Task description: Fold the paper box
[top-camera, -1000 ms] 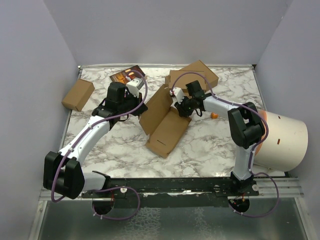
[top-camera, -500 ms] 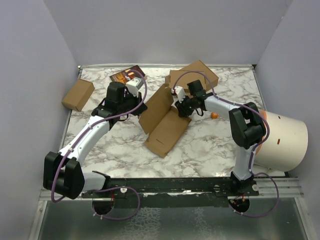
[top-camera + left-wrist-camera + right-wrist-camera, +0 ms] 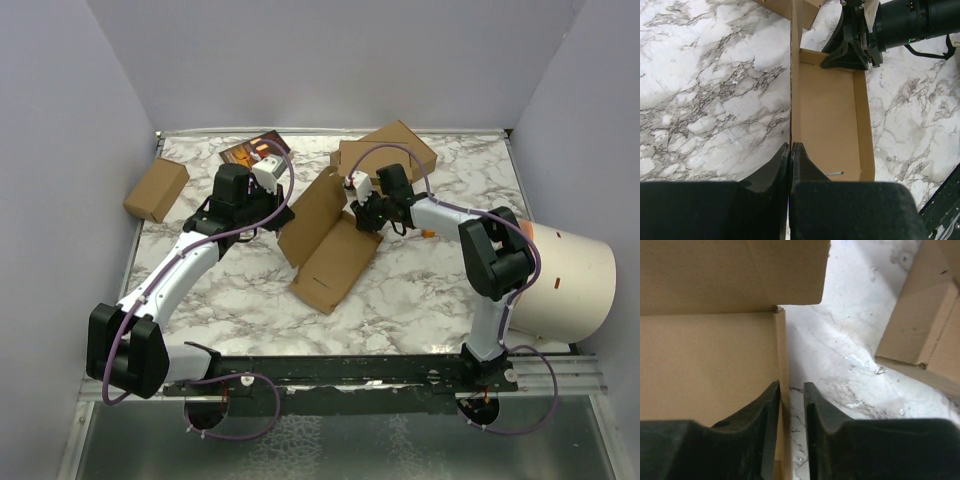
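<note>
The paper box [image 3: 335,262] is a brown cardboard sheet lying half folded in the middle of the table, with one long panel [image 3: 312,212] standing up. My left gripper [image 3: 283,213] is shut on that upright panel's edge [image 3: 791,100], with the tray part [image 3: 832,115] to its right. My right gripper [image 3: 363,214] is at the box's far end. In the right wrist view its jaws [image 3: 790,387] straddle a low side wall [image 3: 782,355]. One finger lies against the wall and a gap of marble shows before the other, so the gripper is open.
Two ready-folded brown boxes [image 3: 385,152] are stacked at the back, close to my right gripper, and show at the right [image 3: 922,335]. A small carton [image 3: 156,189] lies at the far left, a dark printed card [image 3: 252,152] behind my left arm. A white cylinder [image 3: 565,285] stands at the right edge, with a small orange piece [image 3: 428,232] near it.
My right gripper has shifted slightly back and to the right at the box's far end, and the box's near corner has edged left. The left arm has not moved.
</note>
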Available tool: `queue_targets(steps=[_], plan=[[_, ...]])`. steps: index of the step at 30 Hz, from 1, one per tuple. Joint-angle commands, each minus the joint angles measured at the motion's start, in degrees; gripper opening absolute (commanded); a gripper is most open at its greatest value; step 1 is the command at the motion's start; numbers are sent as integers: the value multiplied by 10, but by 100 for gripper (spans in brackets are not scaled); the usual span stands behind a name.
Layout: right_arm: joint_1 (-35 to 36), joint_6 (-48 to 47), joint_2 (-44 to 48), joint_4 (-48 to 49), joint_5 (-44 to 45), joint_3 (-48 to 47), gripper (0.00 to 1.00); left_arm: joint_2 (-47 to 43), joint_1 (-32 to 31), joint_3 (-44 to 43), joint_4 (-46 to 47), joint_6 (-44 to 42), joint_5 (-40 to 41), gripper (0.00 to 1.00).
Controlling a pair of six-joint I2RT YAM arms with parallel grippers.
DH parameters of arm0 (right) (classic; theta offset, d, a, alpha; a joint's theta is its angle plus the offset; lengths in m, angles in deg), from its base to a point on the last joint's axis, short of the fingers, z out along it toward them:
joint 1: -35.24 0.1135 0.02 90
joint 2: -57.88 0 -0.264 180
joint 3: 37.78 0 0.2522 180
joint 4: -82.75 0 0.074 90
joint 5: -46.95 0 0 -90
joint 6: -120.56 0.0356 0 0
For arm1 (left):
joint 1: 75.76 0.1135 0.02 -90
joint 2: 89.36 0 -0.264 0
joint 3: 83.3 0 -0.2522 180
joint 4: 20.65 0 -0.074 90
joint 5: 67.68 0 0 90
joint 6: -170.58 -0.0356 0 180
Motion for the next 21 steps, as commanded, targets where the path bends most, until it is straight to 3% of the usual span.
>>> queue_targets(steps=[1, 4, 10, 16, 21], plan=[[-4, -5, 10, 53, 49, 6, 18, -3, 1, -10, 14, 1, -16, 0], [-1, -21, 14, 64, 80, 14, 1, -2, 1, -11, 14, 2, -18, 0], [1, -32, 12, 46, 71, 8, 2, 0, 0, -12, 17, 3, -20, 0], [-1, -23, 35, 9, 29, -3, 33, -5, 0, -9, 9, -5, -12, 0], [-19, -35, 62, -10, -3, 5, 35, -9, 0, -7, 9, -5, -8, 0]])
